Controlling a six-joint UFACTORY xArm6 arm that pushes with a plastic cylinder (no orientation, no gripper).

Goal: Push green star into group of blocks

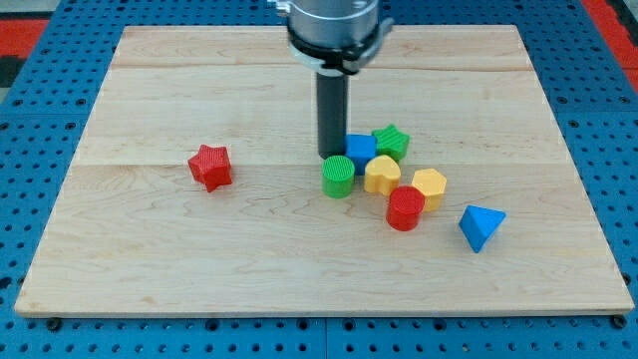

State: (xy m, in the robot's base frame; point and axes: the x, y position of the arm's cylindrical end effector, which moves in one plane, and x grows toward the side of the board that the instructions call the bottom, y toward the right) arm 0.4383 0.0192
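The green star (393,141) lies at the top right of a cluster of blocks, touching a blue block (361,149). The cluster also holds a green cylinder (338,177), a yellow heart (382,175), a yellow block (430,185) and a red cylinder (405,208). My tip (330,155) stands just left of the blue block and just above the green cylinder, about 60 px left of the green star.
A red star (210,167) lies alone at the view's left. A blue triangle (480,226) lies right of and below the cluster. The wooden board (150,259) sits on a blue pegboard.
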